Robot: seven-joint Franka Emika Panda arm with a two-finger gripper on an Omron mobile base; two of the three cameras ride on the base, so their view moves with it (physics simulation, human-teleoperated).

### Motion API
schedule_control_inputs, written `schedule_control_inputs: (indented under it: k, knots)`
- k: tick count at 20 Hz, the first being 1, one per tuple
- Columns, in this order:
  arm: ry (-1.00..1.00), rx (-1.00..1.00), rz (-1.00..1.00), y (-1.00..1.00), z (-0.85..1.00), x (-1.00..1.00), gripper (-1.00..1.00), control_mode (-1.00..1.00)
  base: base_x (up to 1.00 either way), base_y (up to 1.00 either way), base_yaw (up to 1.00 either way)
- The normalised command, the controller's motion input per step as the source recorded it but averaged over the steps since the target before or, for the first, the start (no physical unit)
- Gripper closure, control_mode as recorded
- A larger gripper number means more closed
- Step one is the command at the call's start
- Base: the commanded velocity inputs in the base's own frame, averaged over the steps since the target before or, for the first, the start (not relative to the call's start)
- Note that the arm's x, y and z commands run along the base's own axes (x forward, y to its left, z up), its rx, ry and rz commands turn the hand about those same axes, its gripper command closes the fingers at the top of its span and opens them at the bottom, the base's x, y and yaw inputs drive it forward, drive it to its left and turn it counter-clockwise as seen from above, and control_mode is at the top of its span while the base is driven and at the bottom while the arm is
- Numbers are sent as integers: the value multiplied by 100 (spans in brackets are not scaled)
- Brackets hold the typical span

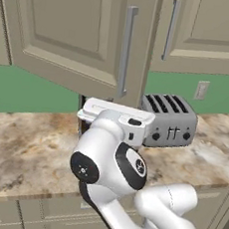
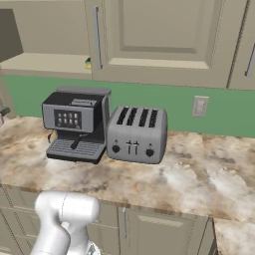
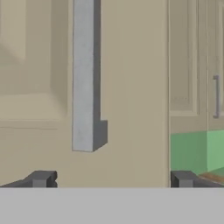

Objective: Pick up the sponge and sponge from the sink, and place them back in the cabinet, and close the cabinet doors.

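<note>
One sponge [image 2: 88, 63] peeks out on the cabinet shelf [image 2: 45, 62], just beside the edge of the closed right-hand cabinet door. The door that stands swung out has one long silver handle [image 3: 84, 76], and the end effector [image 3: 112, 178] faces it up close with its two fingertips [image 3: 41, 178] spread wide apart, holding nothing. Below, on the marble surface [image 2: 199, 174], stand one coffee machine [image 2: 75, 124] and one four-slot toaster [image 2: 137, 133], side by side and touching. One wall outlet [image 2: 200, 106] sits on the green wall.
</note>
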Motion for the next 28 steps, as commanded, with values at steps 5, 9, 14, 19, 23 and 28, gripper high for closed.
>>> schedule_control_inputs:
  k: [5,9,14,19,23,28]
  knots:
    - [0,0,2,0,0,54,-100,-100,0,0,0]
    - [0,0,0,0,0,51,-100,-100,0,0,0]
    - [0,0,0,0,0,42,-100,-100,0,0,0]
    - [0,0,0,0,0,32,-100,-100,0,0,0]
    - [0,0,0,0,0,32,-100,-100,0,0,0]
    - [0,0,-2,0,0,28,-100,-100,0,0,0]
